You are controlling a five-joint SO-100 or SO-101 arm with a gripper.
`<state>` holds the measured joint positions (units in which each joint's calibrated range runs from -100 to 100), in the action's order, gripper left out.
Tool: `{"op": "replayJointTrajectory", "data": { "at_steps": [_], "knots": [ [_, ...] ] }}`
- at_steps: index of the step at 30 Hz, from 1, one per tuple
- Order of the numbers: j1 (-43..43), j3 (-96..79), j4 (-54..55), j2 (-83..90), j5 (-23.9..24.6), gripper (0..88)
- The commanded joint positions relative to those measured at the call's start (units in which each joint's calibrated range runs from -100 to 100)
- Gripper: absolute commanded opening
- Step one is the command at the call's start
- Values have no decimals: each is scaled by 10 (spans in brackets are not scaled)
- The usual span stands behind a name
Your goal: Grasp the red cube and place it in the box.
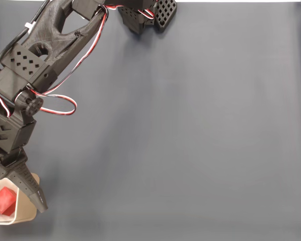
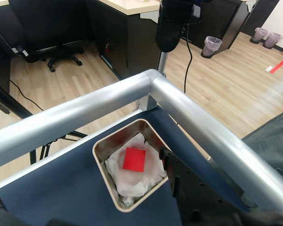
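Blue table (image 2: 61,188): red cube (image 2: 134,159) lies in box (image 2: 100,162); gripper (image 1: 10,188) open.

Arm (image 1: 37,60) runs off the fixed view's edge at nine and twelve o'clock. Box (image 1: 29,213) at seven o'clock is cropped there, the gripper (image 1: 17,188) covering its top. In the wrist view one finger (image 2: 188,188) shows at five o'clock, the other at lower left, so the jaws are wide open.

In the wrist view, the red cube (image 2: 134,159) lies on crumpled white paper (image 2: 132,181) inside the box (image 2: 100,149), which sits on the dark blue table (image 2: 61,193). A black gripper finger (image 2: 179,176) reaches beside the box's right edge. A silver metal rail (image 2: 146,89) frames the table corner.
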<state>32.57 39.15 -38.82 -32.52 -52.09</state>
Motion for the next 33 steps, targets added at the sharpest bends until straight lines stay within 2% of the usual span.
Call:
{"op": "replayJointTrajectory", "data": {
  "at_steps": [1,5,7,8,9,10,12,20,27,33],
  "knots": [
    [9,1,17,54,5,669],
    [10,-5,17,59,8,658],
    [10,-5,21,62,14,578],
    [9,-8,28,65,20,484],
    [6,-18,40,74,27,305],
    [2,-27,47,84,30,175],
    [-12,-47,49,114,32,5],
    [-125,-240,55,315,43,0],
    [-253,-554,96,559,36,0],
    [-322,-808,121,755,33,0]
  ]
}}
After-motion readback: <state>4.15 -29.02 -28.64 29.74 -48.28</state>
